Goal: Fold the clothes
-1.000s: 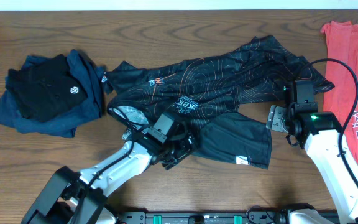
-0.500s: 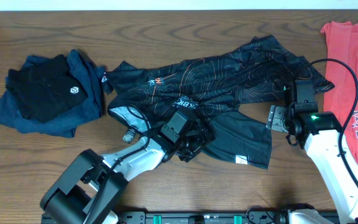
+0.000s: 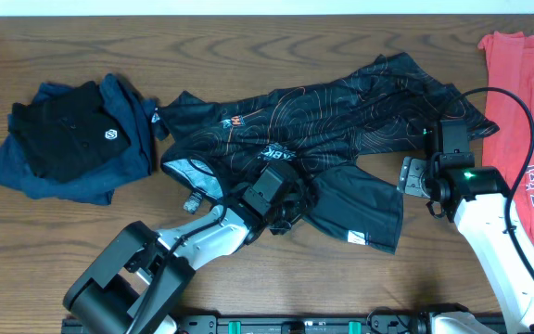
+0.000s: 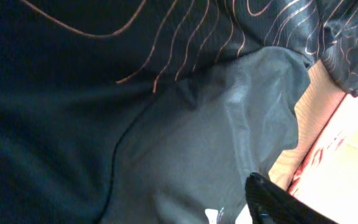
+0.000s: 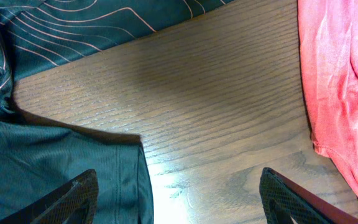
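Note:
The clothes here are chiefly a black jersey (image 3: 332,121) with thin orange contour lines, lying spread and rumpled across the middle of the table. Its plain dark lower flap (image 3: 360,209) lies folded toward the front. My left gripper (image 3: 284,204) rests low on that flap. The left wrist view shows only one black finger (image 4: 275,199) over the dark cloth (image 4: 185,137), the other hidden. My right gripper (image 5: 179,205) hangs open over bare wood at the flap's right edge, its left finger (image 5: 67,199) over the hem (image 5: 129,180), holding nothing.
A red shirt (image 3: 527,130) lies at the far right, close to my right arm, and its edge (image 5: 340,81) shows in the right wrist view. A pile of dark blue and black shirts (image 3: 72,139) sits at the left. Wooden table (image 3: 248,46) lies all around.
My left gripper has moved to the right and further onto the jersey's lower flap, and the flap's edge has shifted slightly. The right arm has not moved.

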Action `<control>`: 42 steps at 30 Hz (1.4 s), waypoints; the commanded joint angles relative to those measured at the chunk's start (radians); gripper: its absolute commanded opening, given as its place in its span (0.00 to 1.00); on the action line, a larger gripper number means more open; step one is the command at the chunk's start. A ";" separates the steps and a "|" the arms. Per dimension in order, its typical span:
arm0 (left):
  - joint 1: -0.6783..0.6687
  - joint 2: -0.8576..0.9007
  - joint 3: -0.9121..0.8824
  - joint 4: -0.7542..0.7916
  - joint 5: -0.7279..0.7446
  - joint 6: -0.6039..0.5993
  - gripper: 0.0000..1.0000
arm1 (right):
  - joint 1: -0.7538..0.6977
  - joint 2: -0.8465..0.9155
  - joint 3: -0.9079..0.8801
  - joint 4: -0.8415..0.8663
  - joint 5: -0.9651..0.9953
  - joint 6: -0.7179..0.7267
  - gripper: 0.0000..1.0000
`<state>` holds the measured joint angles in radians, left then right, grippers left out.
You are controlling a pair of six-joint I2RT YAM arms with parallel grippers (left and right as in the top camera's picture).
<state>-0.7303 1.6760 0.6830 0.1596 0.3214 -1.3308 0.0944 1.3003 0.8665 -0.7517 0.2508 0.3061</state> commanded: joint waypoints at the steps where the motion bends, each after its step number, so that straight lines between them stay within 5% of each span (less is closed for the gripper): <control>1: 0.004 0.077 -0.059 -0.049 -0.169 0.016 0.59 | -0.010 -0.014 0.003 -0.003 0.007 0.000 0.81; 5: 0.004 0.087 -0.059 -0.048 -0.208 0.017 0.46 | -0.010 -0.014 0.003 -0.011 0.007 0.000 0.81; 9: 0.004 0.092 -0.059 -0.049 -0.209 0.031 0.06 | -0.010 -0.014 0.003 -0.013 0.007 0.000 0.81; 14: 0.011 0.077 -0.058 -0.086 -0.153 0.180 0.06 | -0.010 -0.014 0.003 -0.023 0.007 0.000 0.80; 27: 0.370 -0.384 -0.058 -0.796 -0.140 0.513 0.06 | -0.055 -0.013 0.003 0.030 0.007 0.004 0.80; 34: 0.566 -0.514 -0.058 -0.836 -0.139 0.594 0.06 | -0.055 -0.001 0.003 -0.003 0.008 0.010 0.78; 42: 0.576 -0.486 -0.059 -0.840 -0.139 0.621 0.06 | -0.129 0.065 -0.035 -0.018 0.004 0.124 0.77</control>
<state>-0.1596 1.1744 0.6220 -0.6743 0.1986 -0.7410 0.0032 1.3354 0.8566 -0.7723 0.2504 0.3645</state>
